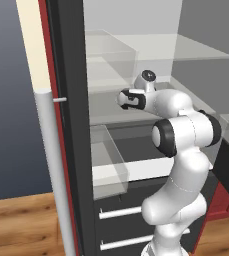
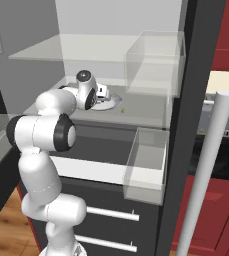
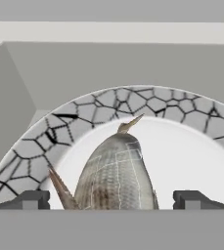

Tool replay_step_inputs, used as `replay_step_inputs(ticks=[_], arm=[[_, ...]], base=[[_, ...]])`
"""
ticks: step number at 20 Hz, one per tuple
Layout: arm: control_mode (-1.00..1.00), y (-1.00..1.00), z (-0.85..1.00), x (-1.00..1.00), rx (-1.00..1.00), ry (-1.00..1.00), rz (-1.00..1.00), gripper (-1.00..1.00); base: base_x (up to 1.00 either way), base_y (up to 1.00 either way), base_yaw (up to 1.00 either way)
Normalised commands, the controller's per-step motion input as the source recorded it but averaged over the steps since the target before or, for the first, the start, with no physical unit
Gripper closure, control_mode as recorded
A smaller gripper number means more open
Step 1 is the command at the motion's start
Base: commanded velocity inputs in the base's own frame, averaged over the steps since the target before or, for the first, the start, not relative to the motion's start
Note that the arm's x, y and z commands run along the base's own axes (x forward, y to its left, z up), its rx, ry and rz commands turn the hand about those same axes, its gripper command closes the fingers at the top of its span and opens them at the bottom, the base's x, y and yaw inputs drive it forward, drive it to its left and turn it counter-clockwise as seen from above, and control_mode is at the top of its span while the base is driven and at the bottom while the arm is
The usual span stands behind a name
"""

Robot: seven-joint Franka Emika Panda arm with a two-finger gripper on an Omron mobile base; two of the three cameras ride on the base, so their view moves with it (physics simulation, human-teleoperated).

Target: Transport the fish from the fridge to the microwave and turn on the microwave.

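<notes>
My claw (image 3: 111, 199) stands wide apart, one fingertip (image 3: 31, 199) on either side of the fish (image 3: 114, 173), gripping nothing. The fish lies on a white plate (image 3: 191, 156) with a crackled grey rim, on a glass shelf inside the fridge (image 1: 78, 125). In the right base view my arm reaches into the open fridge, my hand just over the plate (image 2: 108, 104). The fridge's long grey handle (image 2: 206, 165) stands in front, and silver-handled drawers (image 2: 111, 214) sit below the shelf
</notes>
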Motion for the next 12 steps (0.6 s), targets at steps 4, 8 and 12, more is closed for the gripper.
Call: replay_step_inputs(ticks=[4, 8, 12], arm=[[-1.00, 0.00, -0.03, 0.00, 0.00, 0.00, 0.00, -1.00], [-1.00, 0.00, 0.00, 0.00, 0.00, 0.00, 0.00, 1.00], [-1.00, 0.00, 0.00, 0.00, 0.00, 0.00, 0.00, 1.00]], base=[[0.00, 0.00, 0.00], [0.00, 0.00, 0.00], [0.00, 0.00, 0.00]])
